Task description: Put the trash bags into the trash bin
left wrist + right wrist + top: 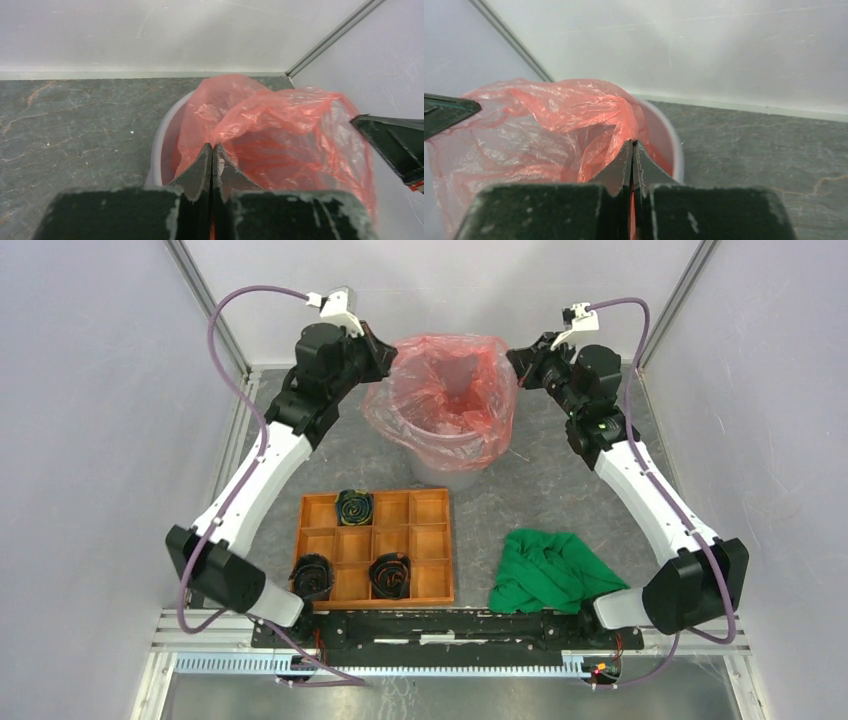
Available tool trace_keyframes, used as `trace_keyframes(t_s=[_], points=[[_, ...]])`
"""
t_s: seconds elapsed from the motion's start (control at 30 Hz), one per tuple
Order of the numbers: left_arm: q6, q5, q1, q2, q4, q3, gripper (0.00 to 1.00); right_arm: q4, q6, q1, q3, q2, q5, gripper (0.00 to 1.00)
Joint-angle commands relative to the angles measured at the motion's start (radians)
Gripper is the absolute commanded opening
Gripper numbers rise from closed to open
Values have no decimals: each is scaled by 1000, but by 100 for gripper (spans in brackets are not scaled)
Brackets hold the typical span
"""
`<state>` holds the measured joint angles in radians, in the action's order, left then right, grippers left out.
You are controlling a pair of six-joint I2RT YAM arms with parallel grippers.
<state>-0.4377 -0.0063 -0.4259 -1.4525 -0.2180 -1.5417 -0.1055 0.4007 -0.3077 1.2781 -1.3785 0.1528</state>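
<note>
From above, the trash bag (pixel 440 380) lines the trash bin (pixel 447 468), its mouth spread wide near the back wall. The wrist views show the left gripper (pixel 212 150) and right gripper (pixel 632 147) each pinching the film at opposite rims. Nearer, an orange tray (pixel 430 540) holds three dark rolls (pixel 354 507).
</note>
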Motion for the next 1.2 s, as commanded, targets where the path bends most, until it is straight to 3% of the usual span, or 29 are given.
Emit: trace_keyframes(t_s=[0.0,0.17,0.33,0.57,0.77,0.8,0.87,0.97,1.17], points=[[-18,92,49,-127,-64,-145,5,-111,-8,31,22,-55,-15,1],[-29,223,139,-313,-112,-312,6,-124,-43,69,93,-138,50,1],[-50,337,176,-404,-61,-377,11,-140,-47,92,117,-209,80,1],[-59,416,203,-441,-8,-373,27,-162,-33,104,164,-288,137,1],[-82,471,209,-391,82,-273,41,-160,-32,104,192,-319,135,1],[-85,467,211,-388,93,-261,40,-155,-34,104,197,-323,130,1],[-90,434,215,-404,77,-278,21,-145,-40,104,208,-333,116,1],[-101,416,219,-465,42,-355,6,-133,-48,106,222,-352,83,1],[-142,411,220,-623,-39,-527,2,-26,-63,110,312,-437,25,1]])
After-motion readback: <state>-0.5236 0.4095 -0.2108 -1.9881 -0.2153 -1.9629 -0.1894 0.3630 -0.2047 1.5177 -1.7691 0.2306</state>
